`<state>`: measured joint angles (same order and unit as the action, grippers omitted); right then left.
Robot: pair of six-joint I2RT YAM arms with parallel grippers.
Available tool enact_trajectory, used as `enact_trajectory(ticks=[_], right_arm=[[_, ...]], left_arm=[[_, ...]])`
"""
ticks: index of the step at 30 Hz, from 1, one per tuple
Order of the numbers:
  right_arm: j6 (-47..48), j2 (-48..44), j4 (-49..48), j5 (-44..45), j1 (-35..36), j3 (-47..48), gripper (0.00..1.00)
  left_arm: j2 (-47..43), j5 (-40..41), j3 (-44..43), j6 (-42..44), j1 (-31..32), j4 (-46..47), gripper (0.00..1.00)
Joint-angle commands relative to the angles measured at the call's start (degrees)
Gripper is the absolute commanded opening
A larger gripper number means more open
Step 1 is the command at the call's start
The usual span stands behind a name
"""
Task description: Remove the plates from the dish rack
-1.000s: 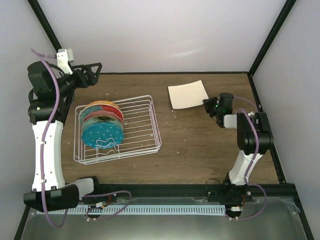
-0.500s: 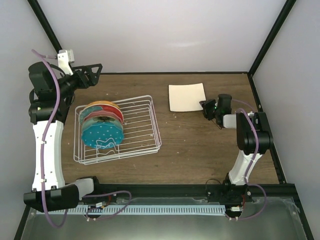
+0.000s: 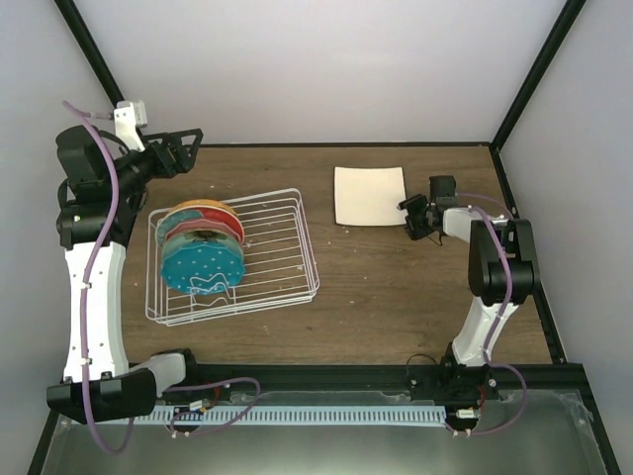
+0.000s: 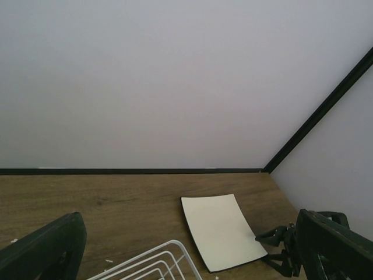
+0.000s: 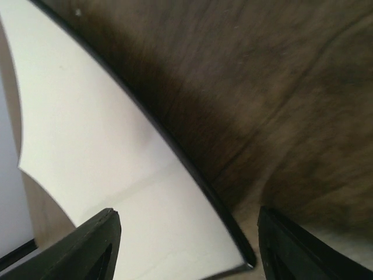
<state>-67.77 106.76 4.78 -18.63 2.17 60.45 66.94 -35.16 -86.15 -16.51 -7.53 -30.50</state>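
Lying flat, square cream plate [image 3: 369, 195], woodgrain table [image 3: 396, 287], white wire rack [image 3: 309, 247]

Square cream plate [image 3: 370, 195] flat, rack [image 3: 287, 259] holding plates [image 3: 203, 259]

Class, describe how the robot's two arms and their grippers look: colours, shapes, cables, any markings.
The left arm and right arm have white links between bulky black joint housings, with a lilac cable trailing along each. The left gripper and right gripper are black, each with two slim fingers. No markings are legible.
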Motion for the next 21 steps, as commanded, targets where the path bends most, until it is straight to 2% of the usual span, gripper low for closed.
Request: enact_trajectory(ticks=[1,3,7,10,12,15,18,21], right_arm=[[1.8,-2.7,12.6,6.4,0.4,3.8,0.68],[1.7,-3.8,14.4,7.9,0.4,4.0,0.69],[1.6,-9.3,18.0,16.9,0.5,3.1,0.70],[6.5,-17.7,8.8,20.5,0.4,-1.4,0.69],[15.2,-20.7,-2.3,15.6,0.5,-1.7,0.69],[29.8,-18.0,-8.9,2.9,2.7,6.5,0.67],[48.0,-14.7,-7.1,-4.1,11.4,17.1,0.67],[64.6,-11.5,-2.8,-4.8,24.2,23.8,0.67]], left_arm=[[-1.2,-0.9,0.8,0.0,-0.3,0.8,1.00],[-1.4,-1.0,1.0,-0.1,-0.3,1.0,1.00],[-1.8,-0.8,1.1,0.1,-0.3,1.0,1.00],[-1.9,-0.5,1.1,0.2,-0.3,0.6,1.00],[-1.8,-0.1,1.4,-0.2,-0.2,0.3,1.00],[-0.7,1.8,1.5,-0.6,-0.3,-1.1,1.00],[0.0,2.8,2.0,-0.8,-0.3,-1.4,1.00],[0.3,3.2,2.4,-1.2,-0.3,-1.0,1.00]])
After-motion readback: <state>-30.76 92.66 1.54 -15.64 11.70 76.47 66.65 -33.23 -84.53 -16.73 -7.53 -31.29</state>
